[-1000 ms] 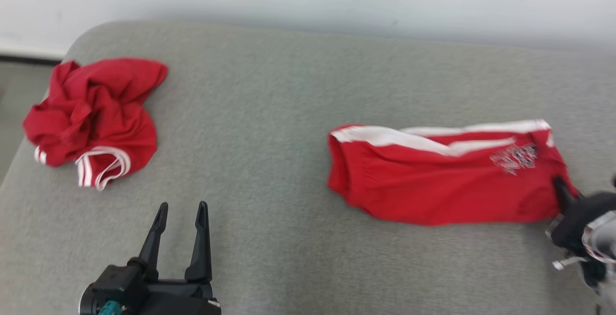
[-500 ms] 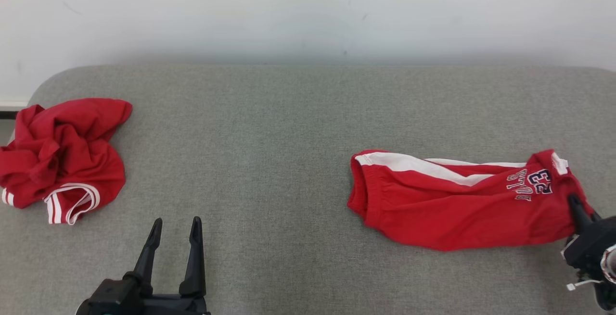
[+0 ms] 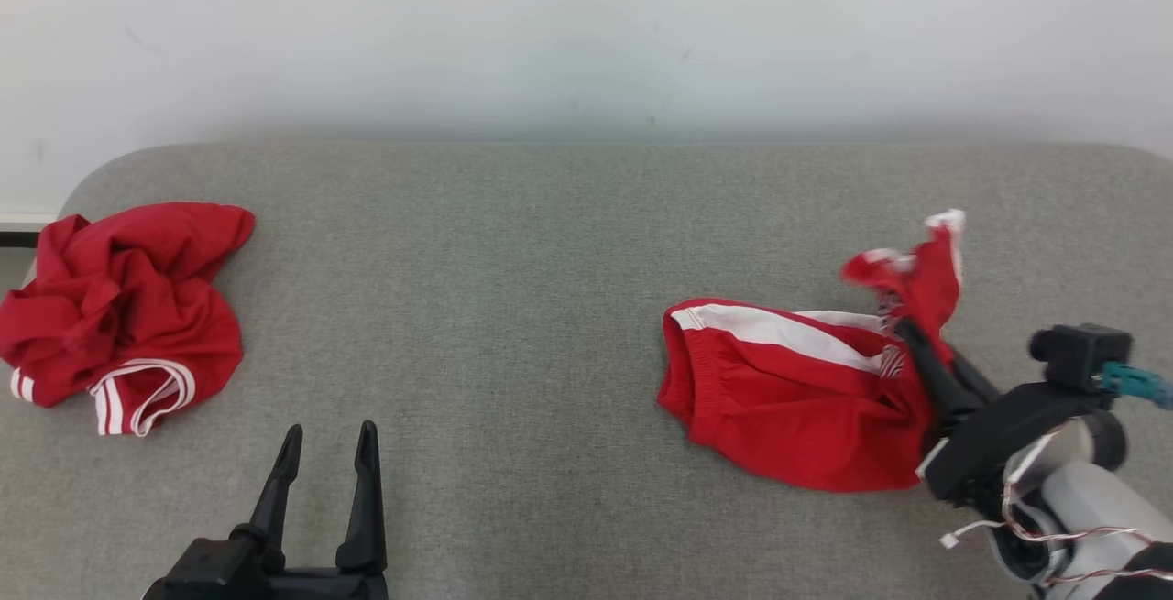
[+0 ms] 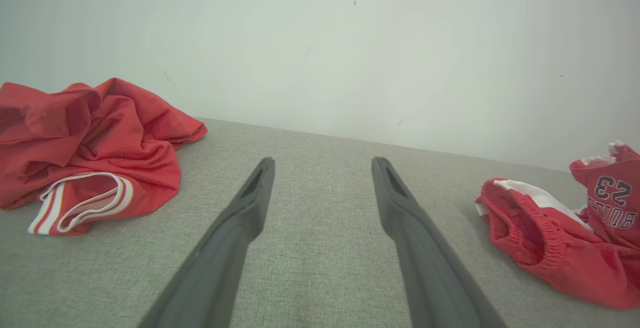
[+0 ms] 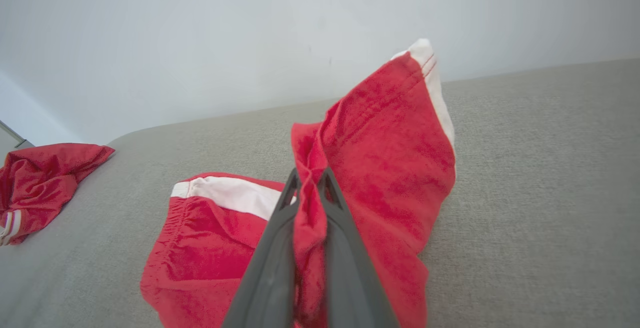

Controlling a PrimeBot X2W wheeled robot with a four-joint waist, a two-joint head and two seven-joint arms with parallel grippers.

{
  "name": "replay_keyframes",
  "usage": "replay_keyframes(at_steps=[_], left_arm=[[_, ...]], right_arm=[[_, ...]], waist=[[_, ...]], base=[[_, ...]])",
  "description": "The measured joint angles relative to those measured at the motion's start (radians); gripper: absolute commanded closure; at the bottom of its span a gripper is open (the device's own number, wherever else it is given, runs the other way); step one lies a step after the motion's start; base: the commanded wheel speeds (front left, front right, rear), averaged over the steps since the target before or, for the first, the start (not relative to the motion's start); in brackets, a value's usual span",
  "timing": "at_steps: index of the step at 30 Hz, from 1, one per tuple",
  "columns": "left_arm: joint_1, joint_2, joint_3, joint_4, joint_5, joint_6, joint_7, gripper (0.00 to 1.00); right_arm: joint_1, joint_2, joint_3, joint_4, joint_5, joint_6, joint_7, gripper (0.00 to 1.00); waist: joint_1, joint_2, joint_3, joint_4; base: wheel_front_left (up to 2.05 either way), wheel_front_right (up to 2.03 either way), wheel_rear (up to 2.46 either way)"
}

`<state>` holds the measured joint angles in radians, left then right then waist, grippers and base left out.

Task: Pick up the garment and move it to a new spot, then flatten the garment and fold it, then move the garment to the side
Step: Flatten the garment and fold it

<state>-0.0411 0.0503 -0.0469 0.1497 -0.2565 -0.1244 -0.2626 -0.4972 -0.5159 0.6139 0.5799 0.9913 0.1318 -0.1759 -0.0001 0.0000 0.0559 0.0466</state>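
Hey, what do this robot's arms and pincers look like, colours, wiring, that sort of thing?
The left pincer and right pincer each have two long, tapering matte black fingers with slotted tips on a black base. The right wrist carries a boxy black module, a teal connector and loose thin white and red wires, ahead of a pale grey forearm.

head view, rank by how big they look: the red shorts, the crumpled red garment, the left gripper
1-2. red shorts and crumpled red garment: too alike to rank
3. left gripper: smallest, partly cut off by the bottom edge
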Motion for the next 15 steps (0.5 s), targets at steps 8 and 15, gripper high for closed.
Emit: replay_keyframes(at_steps=[8, 15], left_arm=[[-0.008, 0.000, -0.015, -0.001, -0.005, 0.000, 0.000, 0.00], [-0.024, 0.000, -0.027, 0.003, -0.025, 0.000, 0.000, 0.00]], right_arm=[[0.031, 0.092, 0.005, -0.121, -0.077, 0.000, 0.040, 1.00], [0.058, 0.177, -0.051, -0.142, -0.133, 0.000, 0.059, 1.00]], waist=[[0.0000, 0.0000, 0.008, 0.039], [0.0002, 0.0000, 0.027, 0.080]], base=[[0.00, 0.00, 0.00], [0.00, 0.00, 0.00]])
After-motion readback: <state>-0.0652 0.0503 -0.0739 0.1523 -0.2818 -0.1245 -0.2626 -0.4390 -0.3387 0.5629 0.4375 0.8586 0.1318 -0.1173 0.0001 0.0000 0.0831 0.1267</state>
